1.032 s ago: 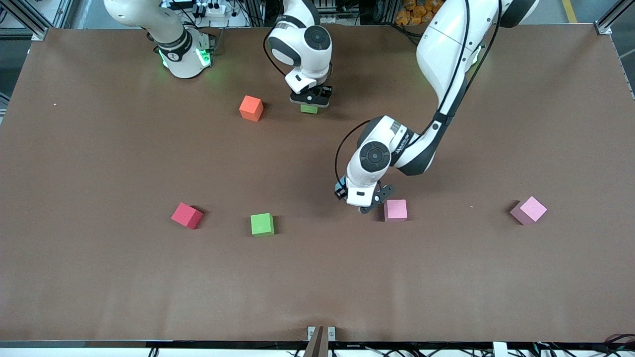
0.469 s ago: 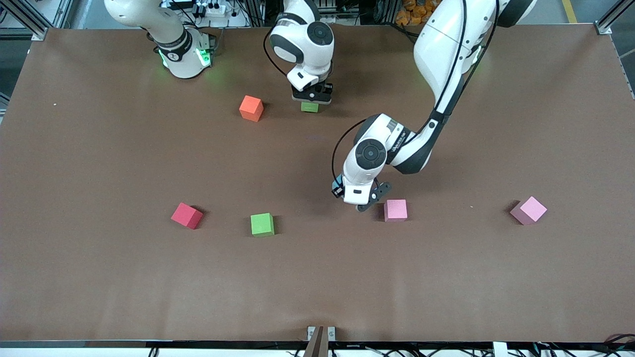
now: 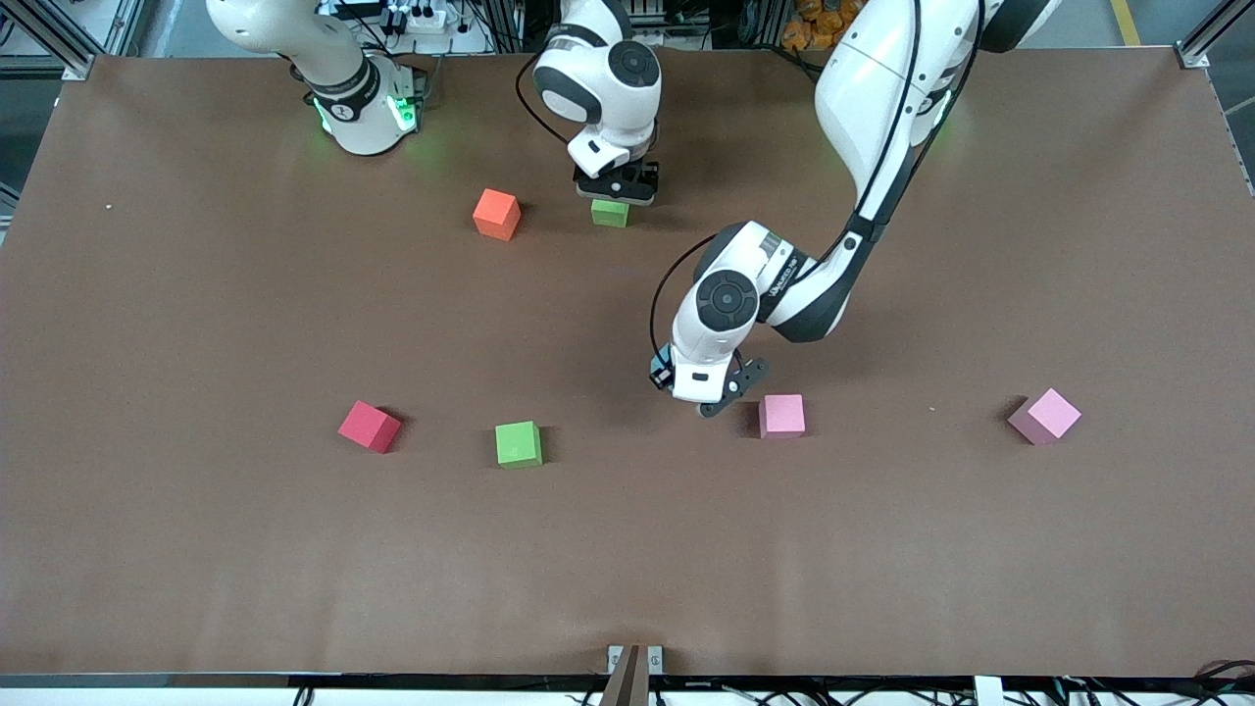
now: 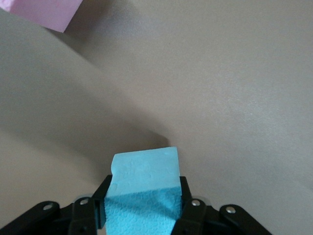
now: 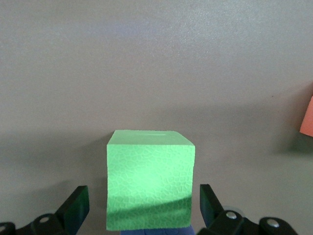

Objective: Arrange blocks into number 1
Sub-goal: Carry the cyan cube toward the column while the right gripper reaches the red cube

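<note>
My left gripper (image 4: 144, 192) is shut on a light blue block (image 4: 145, 169), held just above the table. From the front, this gripper (image 3: 724, 398) hangs beside a pink block (image 3: 781, 415), and the light blue block is hidden under the hand. My right gripper (image 5: 143, 203) is open, with its fingers clear of both sides of a green block (image 5: 149, 178). That green block (image 3: 610, 212) rests just below the right gripper (image 3: 616, 194), near the robots' bases. A purple-blue sliver (image 5: 156, 231) shows at its lower edge. Another green block (image 3: 518, 443) and a red block (image 3: 370, 427) lie nearer the front camera.
An orange cube (image 3: 496, 214) sits beside the green block under my right gripper, toward the right arm's end. A paler pink block (image 3: 1045, 415) lies toward the left arm's end of the brown table (image 3: 196, 569). The pink block's corner (image 4: 44, 12) shows in the left wrist view.
My right gripper has opened, let go of the green block and risen a little. My left gripper has closed on the light blue block and shifted away from the pink block.
</note>
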`<action>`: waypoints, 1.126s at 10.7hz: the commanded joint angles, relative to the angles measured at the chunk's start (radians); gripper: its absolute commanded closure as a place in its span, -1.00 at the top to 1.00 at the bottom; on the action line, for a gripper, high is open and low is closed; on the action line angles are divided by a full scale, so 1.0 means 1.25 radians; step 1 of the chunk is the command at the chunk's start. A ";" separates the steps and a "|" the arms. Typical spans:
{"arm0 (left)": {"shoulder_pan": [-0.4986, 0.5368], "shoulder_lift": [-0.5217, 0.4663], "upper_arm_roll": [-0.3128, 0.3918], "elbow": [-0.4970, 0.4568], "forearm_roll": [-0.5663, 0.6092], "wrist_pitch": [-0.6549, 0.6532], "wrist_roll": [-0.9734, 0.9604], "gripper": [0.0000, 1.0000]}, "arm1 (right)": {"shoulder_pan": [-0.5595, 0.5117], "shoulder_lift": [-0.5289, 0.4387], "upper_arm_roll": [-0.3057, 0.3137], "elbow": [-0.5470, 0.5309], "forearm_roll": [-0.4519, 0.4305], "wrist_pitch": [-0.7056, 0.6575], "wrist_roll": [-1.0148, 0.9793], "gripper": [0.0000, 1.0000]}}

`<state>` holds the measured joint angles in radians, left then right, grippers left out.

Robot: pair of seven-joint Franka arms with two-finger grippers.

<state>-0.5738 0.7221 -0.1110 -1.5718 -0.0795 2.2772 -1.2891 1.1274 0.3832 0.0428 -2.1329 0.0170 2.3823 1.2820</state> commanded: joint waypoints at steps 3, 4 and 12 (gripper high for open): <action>-0.022 -0.032 0.005 0.013 -0.009 -0.064 -0.006 -1.00 | -0.095 -0.099 -0.081 -0.007 -0.014 -0.018 0.020 1.00; -0.040 -0.032 0.005 0.013 -0.008 -0.064 0.015 -1.00 | -0.136 -0.113 -0.109 -0.006 -0.014 -0.018 0.002 1.00; -0.201 -0.019 -0.065 -0.007 0.068 -0.069 0.165 -1.00 | -0.580 -0.057 -0.130 0.086 -0.001 -0.050 -0.530 1.00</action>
<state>-0.8150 0.7035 -0.1757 -1.5625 -0.0330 2.2018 -1.1188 0.4661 0.2530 -0.1373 -2.0957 0.0133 2.3537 0.7265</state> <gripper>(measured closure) 0.449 0.000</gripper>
